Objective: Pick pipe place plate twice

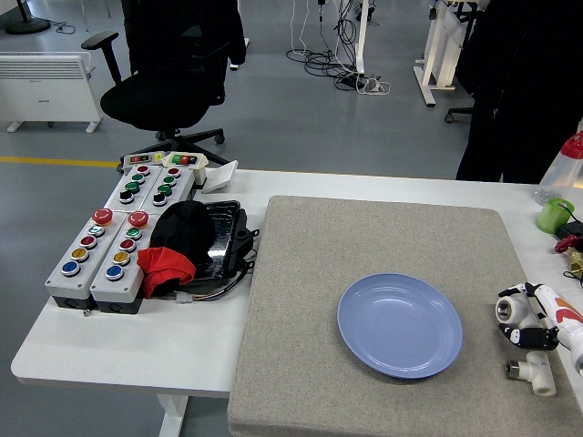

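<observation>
Blue plate point(400, 324); white pipe point(533, 372); grey mat point(301, 346); white table point(127, 341).
</observation>
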Tool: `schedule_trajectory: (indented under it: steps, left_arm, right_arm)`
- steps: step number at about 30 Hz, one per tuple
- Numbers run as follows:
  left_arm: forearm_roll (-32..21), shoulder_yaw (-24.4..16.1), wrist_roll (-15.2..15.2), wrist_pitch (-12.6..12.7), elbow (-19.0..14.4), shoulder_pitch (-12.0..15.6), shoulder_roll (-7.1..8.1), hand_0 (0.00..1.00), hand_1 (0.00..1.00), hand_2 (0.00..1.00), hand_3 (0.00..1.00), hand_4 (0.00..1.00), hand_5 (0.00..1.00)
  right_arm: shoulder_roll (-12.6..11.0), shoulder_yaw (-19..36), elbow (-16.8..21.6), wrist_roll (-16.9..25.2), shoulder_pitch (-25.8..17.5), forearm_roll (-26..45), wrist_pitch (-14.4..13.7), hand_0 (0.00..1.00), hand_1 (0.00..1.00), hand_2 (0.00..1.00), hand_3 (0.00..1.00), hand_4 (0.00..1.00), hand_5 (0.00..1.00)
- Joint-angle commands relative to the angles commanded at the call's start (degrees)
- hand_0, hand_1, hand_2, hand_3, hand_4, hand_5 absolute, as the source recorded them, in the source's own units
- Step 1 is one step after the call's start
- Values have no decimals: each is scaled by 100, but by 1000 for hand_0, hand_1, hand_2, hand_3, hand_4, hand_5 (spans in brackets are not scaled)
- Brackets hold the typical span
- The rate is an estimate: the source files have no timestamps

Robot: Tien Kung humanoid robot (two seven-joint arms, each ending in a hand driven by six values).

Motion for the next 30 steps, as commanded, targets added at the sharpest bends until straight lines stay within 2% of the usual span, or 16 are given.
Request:
schedule_trajectory:
  steps: [6, 8, 11, 14, 15, 20, 21, 23, 25, 26, 27, 30]
  left_arm:
    - [9, -12, -8, 3, 5, -17, 4, 650, 631, 639, 554, 386, 998]
    - [27, -28, -5, 4, 4, -18, 14, 650, 631, 639, 554, 386, 998]
    - [70, -70, 18, 2, -4, -13, 19, 649, 631, 637, 554, 386, 998]
    - [42, -52, 35, 8, -14, -2, 18, 649, 631, 637, 554, 386, 998]
    - [34, -45, 38, 9, -16, 1, 18, 649, 630, 635, 554, 386, 998]
    - [-79, 25, 35, 35, -18, 25, 26, 649, 630, 635, 554, 386, 998]
    - [-90, 31, 34, 39, -18, 28, 27, 649, 629, 637, 554, 387, 998]
    - [-115, 40, 36, 47, -18, 36, 31, 649, 629, 637, 554, 387, 998]
    - [-144, 68, 37, 49, -21, 43, 32, 649, 629, 637, 554, 387, 998]
    - [-155, 78, 37, 49, -22, 45, 33, 649, 629, 637, 554, 387, 998]
    - [-166, 85, 38, 51, -23, 47, 34, 649, 629, 637, 553, 388, 998]
    - [-174, 82, 42, 54, -23, 51, 34, 649, 629, 637, 553, 388, 998]
  right_arm:
    - [-96, -158, 647, 35, -20, -159, -119, 245, 396, 474, 574, 424, 62]
    - [-66, -421, 1029, 64, 67, -201, -196, 245, 396, 474, 574, 424, 62]
    - [53, -826, 1486, 48, 177, -204, -259, 262, 406, 482, 574, 410, 41]
    - [286, -1258, 1577, 31, 377, -295, -296, 262, 406, 482, 574, 410, 41]
    - [344, -1403, 1565, 23, 435, -321, -293, 450, 535, 521, 585, 409, 20]
    - [621, -2088, 1268, -20, 795, -734, -223, 450, 535, 521, 585, 409, 20]
    - [638, -2136, 1244, -33, 817, -764, -213, 998, 934, 996, 926, 676, 121]
    - [725, -2288, 1114, -269, 936, -993, 47, 998, 934, 996, 926, 676, 121]
    - [784, -2357, 996, -387, 1007, -1062, 153, 998, 934, 996, 926, 676, 121]
    - [800, -2368, 962, -393, 1024, -1025, 162, 998, 934, 996, 926, 676, 121]
    - [807, -2364, 943, -341, 1028, -971, 165, 998, 984, 998, 998, 786, 184]
    - [804, -2352, 934, -149, 1025, -797, 160, 998, 984, 998, 998, 786, 184]
